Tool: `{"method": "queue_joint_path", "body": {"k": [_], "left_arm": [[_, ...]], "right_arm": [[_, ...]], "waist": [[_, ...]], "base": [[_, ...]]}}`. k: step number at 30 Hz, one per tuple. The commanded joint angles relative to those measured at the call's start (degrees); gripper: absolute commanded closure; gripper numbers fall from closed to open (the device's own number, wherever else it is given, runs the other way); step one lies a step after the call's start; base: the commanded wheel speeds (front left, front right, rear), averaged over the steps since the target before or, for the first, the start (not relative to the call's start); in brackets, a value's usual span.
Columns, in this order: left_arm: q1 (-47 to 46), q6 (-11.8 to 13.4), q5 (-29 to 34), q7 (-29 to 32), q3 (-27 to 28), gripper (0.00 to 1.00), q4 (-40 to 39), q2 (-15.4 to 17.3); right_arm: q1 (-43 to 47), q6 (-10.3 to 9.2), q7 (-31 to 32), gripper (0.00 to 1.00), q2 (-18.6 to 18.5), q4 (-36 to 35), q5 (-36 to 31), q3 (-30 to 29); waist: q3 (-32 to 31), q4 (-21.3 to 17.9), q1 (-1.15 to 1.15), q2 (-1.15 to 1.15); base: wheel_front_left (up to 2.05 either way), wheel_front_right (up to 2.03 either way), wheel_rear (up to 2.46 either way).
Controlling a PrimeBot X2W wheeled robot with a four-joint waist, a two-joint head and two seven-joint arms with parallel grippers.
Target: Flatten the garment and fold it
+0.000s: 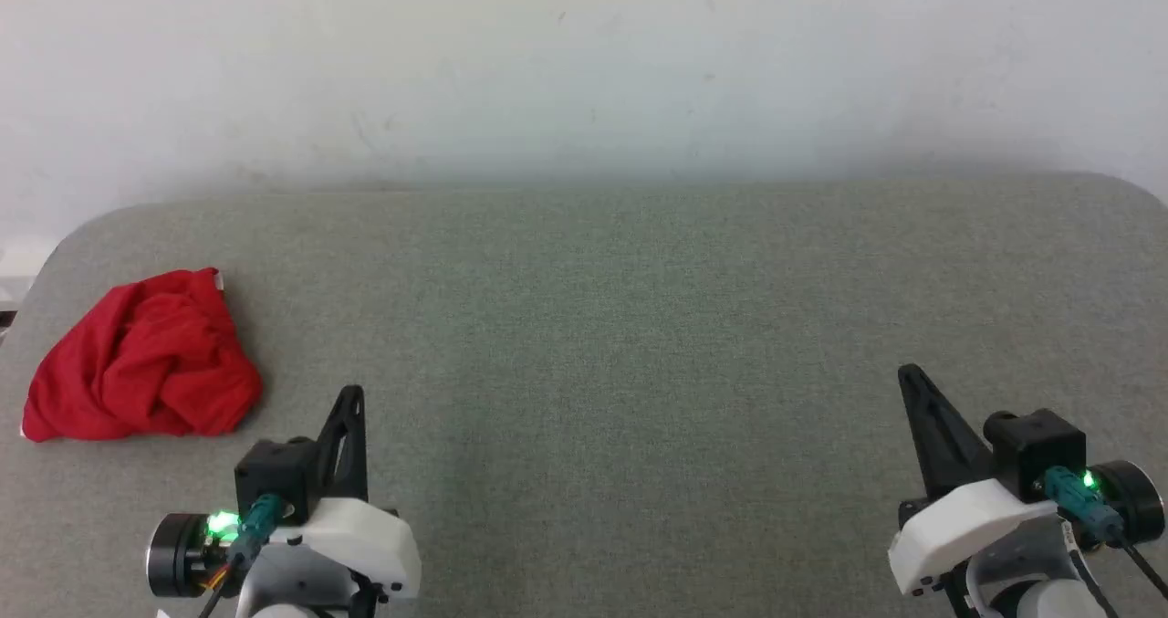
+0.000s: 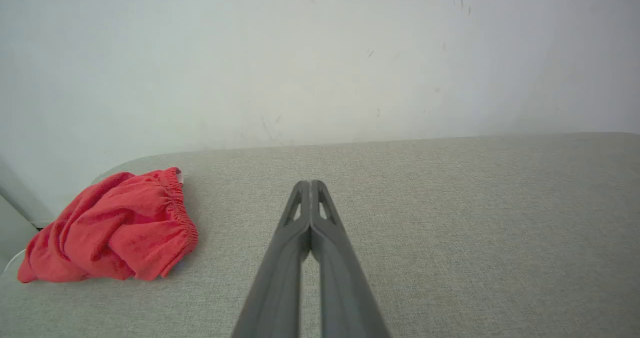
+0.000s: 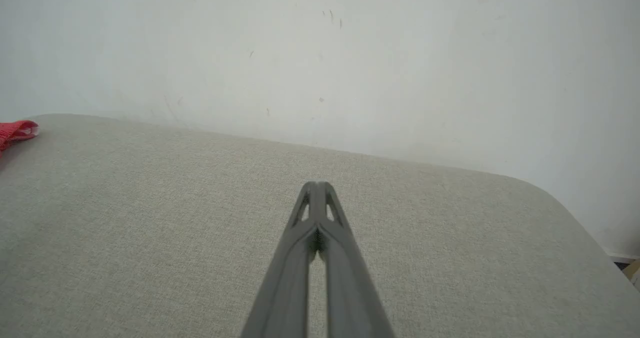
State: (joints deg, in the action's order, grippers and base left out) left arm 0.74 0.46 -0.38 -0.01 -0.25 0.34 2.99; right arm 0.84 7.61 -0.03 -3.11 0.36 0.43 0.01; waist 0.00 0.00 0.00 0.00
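The garment lies at the left of the tabletop, near the left pincer (right pincer well apart, at the right); a wall stands behind.

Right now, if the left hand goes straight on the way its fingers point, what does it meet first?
Way looks free: the shut left hand points across bare table toward the wall, probably the first thing in line. The garment lies off to its left, clear of it.
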Motion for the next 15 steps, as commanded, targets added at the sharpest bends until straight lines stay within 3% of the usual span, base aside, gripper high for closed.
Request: {"method": "queue_joint_path", "body": {"k": [1,15], "left_arm": [[-0.7,-0.5,0.4,0.0,0.2,1.0,-0.3,-0.1],[-0.7,-0.5,0.4,0.0,0.2,1.0,-0.3,-0.1]], "right_arm": [[-0.8,-0.12,0.0,1.0,0.2,-0.4,-0.4,0.0],[-0.8,-0.12,0.0,1.0,0.2,-0.4,-0.4,0.0]], "waist": [[0.0,0.0,0.0,0.0],[0.0,0.0,0.0,0.0]], "base": [[0.0,0.0,0.0],[0.0,0.0,0.0]]}}
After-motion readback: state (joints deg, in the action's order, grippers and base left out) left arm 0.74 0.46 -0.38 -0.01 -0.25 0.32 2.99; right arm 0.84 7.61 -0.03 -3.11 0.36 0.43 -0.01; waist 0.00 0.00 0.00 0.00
